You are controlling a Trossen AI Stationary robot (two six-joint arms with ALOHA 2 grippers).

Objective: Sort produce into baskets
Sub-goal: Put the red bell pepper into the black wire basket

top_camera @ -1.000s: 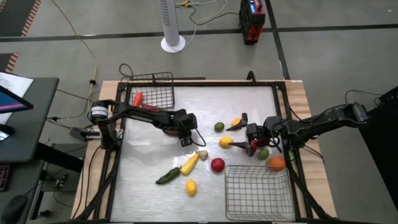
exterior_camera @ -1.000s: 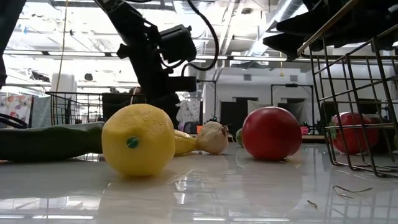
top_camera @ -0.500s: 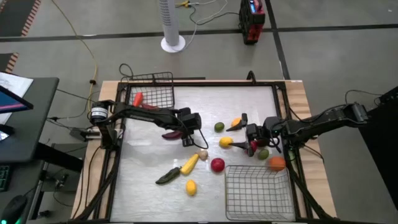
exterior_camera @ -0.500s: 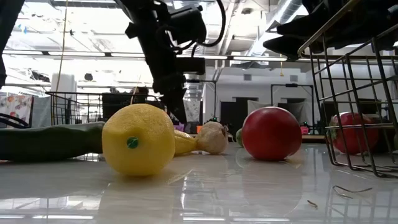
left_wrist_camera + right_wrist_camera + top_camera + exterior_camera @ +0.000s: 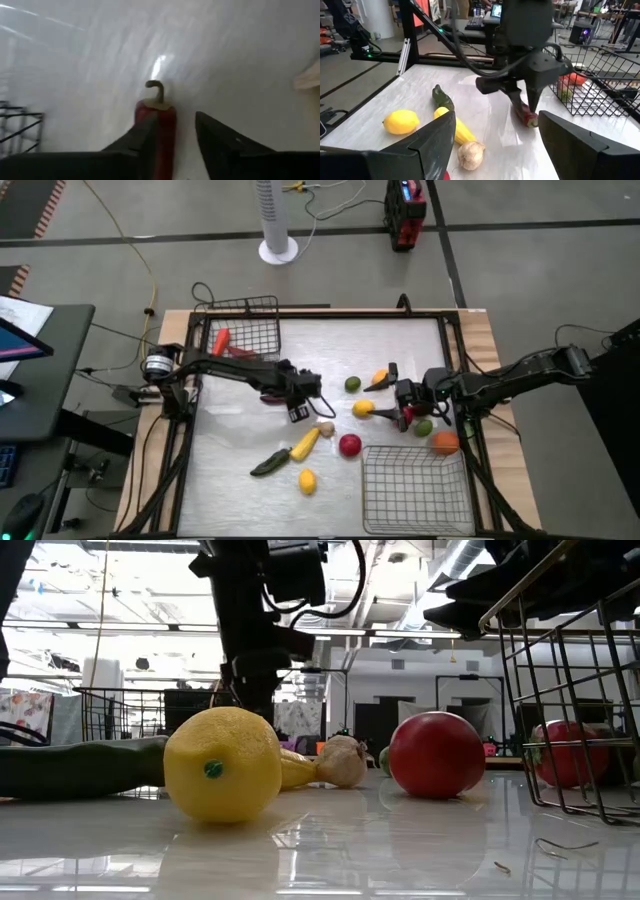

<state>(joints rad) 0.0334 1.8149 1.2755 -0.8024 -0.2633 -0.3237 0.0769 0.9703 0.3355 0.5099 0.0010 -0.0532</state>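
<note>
The white table [image 5: 240, 430] filled the middle of the high view, with one wire basket [image 5: 244, 330] at its upper left corner and the other basket [image 5: 415, 490] at the lower right. The upper-left basket held a red-orange piece [image 5: 221, 337]; the lower-right one showed no produce inside.

The left arm reached from the left edge toward the centre. Its gripper [image 5: 294, 388] had pulled back slightly toward the left compared with half a second earlier, after first pushing to the right. Its jaws were clamped on a dark red chili pepper [image 5: 159, 127], whose curled stem stuck out past the fingers in the left wrist view; in the right wrist view the pepper's tip [image 5: 526, 115] was at or just above the table.

The right gripper [image 5: 406, 404] sat right of centre, unmoved across the frames, its jaws apart with nothing clearly between them.

The loose produce had not shifted. A red apple [image 5: 349, 444] lay just below centre, with a yellow lemon [image 5: 307, 480] lower left of it and a dark green piece [image 5: 268, 464] beside a yellow elongated piece [image 5: 304, 443]. A pale garlic bulb [image 5: 325, 428] touched the yellow piece's upper end. A small green ball [image 5: 352, 384] sat above centre, and an orange [image 5: 444, 443] lay near the right edge, beside the right arm.
</note>
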